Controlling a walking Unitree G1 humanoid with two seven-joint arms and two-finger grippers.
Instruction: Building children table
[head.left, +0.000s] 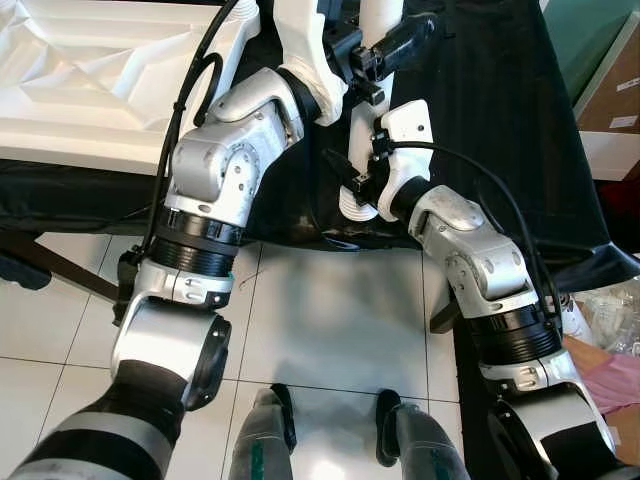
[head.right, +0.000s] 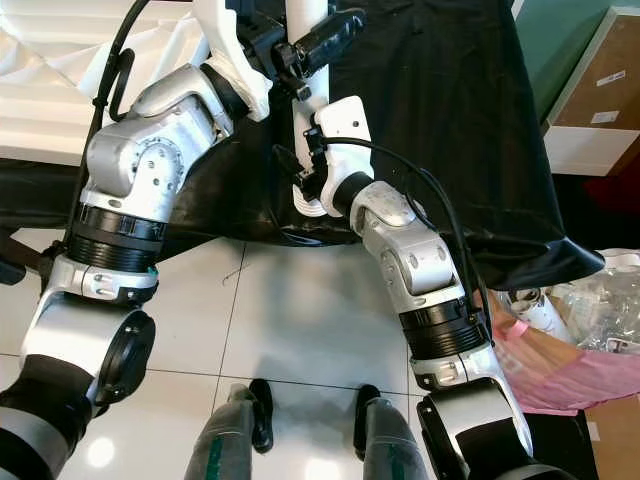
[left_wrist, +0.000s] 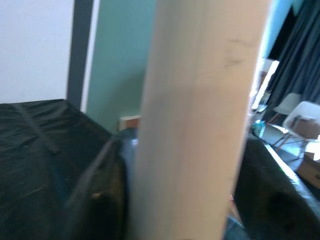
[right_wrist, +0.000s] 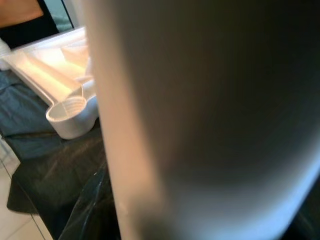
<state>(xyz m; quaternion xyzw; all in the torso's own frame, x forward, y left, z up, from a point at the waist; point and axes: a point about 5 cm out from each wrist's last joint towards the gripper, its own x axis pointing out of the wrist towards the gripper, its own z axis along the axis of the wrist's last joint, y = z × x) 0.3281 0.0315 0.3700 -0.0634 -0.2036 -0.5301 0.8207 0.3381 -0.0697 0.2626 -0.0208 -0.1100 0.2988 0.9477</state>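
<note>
My feet (head.left: 335, 425) stand on tile before the black-draped counter (head.left: 500, 90). Both tools grasp the same white table leg (head.left: 300, 30) beside the upturned tabletop (head.left: 90, 70); I hold the leg away from the sockets.

Blurred at close range: pale leg (left_wrist: 195, 120) against left tool. Right tool's fingers masked by blurred white leg (right_wrist: 200, 120). Tabletop (head.left: 90, 70) cropped by frame edge.
</note>
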